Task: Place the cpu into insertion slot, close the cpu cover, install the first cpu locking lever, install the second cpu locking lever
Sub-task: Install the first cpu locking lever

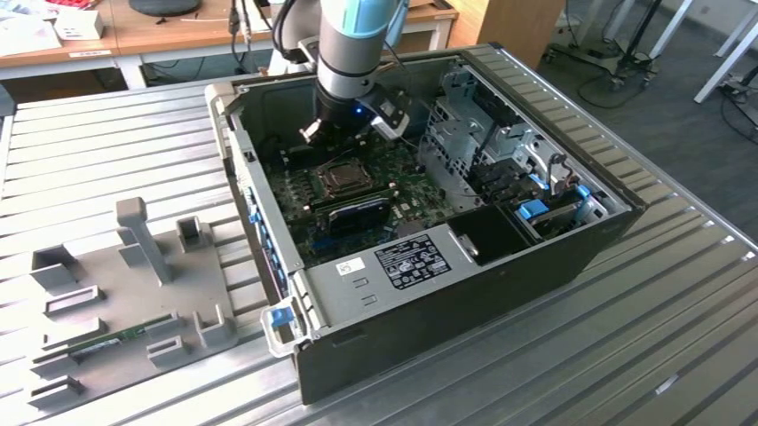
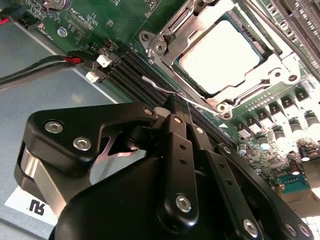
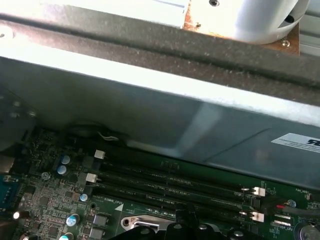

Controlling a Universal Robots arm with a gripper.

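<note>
Open computer case (image 1: 474, 293) lies on its side on a slatted metal table (image 1: 663, 293); arm reaches down into it from above, gripper (image 1: 337, 133) low over the green circuit board (image 2: 115, 20), just beside the insertion slot (image 1: 343, 177); grey fixture tray (image 1: 119, 293) with upright blocks sits well apart, toward the exterior view's left; perforated drive cage (image 1: 456, 133) stands at the exterior view's right of the socket. Second wrist view: cpu (image 2: 220, 55) lies flat in the slot, pale face up; cpu cover (image 2: 197, 22) is down over it, its square window framing the chip. A thin silver locking lever (image 2: 155, 83) runs along the socket's near edge, between the socket and the black memory slots (image 2: 132, 75). Gripper (image 2: 176, 102) fingers are drawn together, no gap visible between them; tips sit right at the lever wire; whether they pinch it or only bear on it, cannot tell. Red and black cable (image 2: 40, 62) crosses in front of the grey case wall beside the board. First wrist view: memory slots (image 3: 170, 182) run below the grey case wall (image 3: 150, 120); a corner of the silver socket frame (image 3: 142, 223) lies just beside them.
</note>
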